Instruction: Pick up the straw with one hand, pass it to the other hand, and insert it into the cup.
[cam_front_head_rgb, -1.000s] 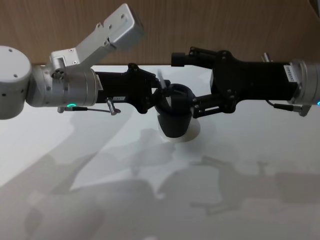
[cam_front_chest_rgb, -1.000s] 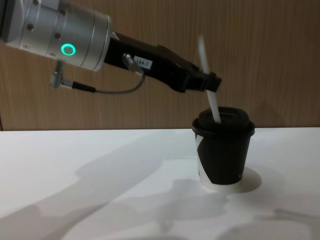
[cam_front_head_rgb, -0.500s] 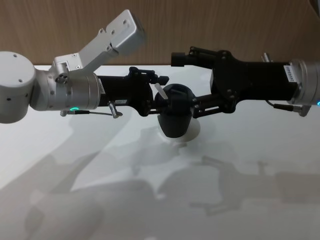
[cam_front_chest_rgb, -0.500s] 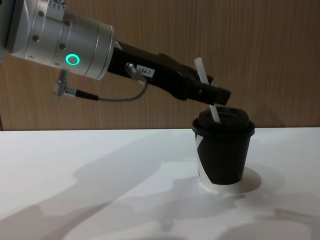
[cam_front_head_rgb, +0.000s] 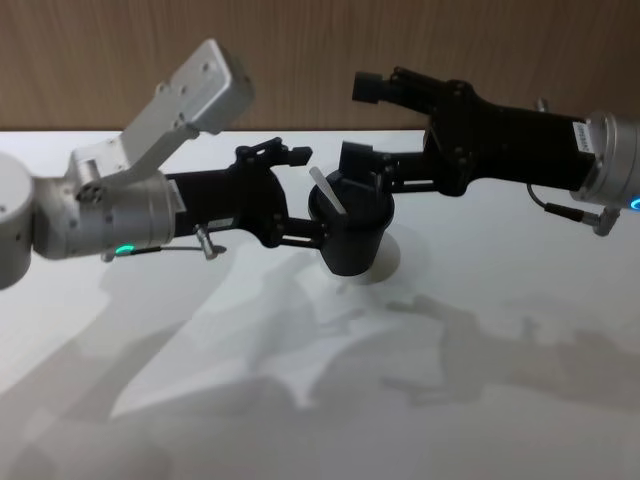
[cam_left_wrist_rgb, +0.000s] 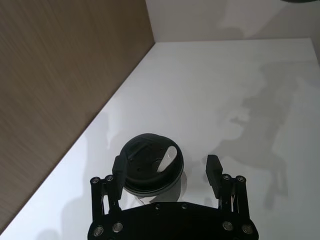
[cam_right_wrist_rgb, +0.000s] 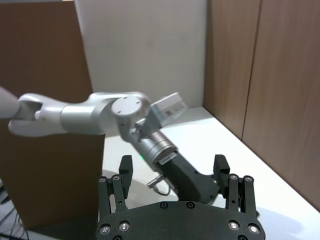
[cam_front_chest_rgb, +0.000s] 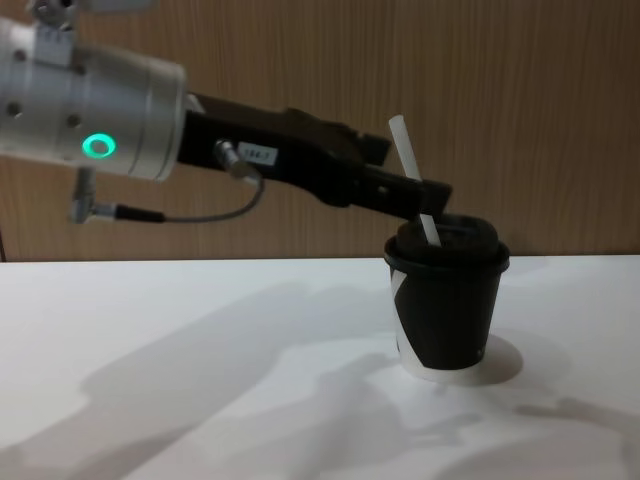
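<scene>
- Since half a second ago, the left end effector (cam_front_head_rgb: 312, 238), black with a silver wrist and a green light ring, has let go of the straw and opened up. It has also dropped lower, beside the cup.
- The right end effector (cam_front_head_rgb: 375, 175), black and blocky, has lifted up and moved back from the cup. Before, its prongs were wide open, one over the cup's lid and one behind the cup.
- The thin white plastic straw (cam_front_chest_rgb: 414, 180) now stands in the lid of the small black paper cup (cam_front_chest_rgb: 443, 305). It leans a little toward the left arm, and its top half sticks out.
- The cup sits on the white surface (cam_front_chest_rgb: 200, 330), between the two arms.
- I think the straw is very light and a bit bendy. It would squash if it were pinched hard. A soft hold near the middle looks best.
- I think the cup is light too, so a bump could tip it.
- In the left wrist view, the left end effector's prongs are spread wide on either side of the cup (cam_left_wrist_rgb: 150, 170). They hold nothing.
- In the right wrist view, the right end effector (cam_right_wrist_rgb: 174, 172) is also wide open and empty.
</scene>
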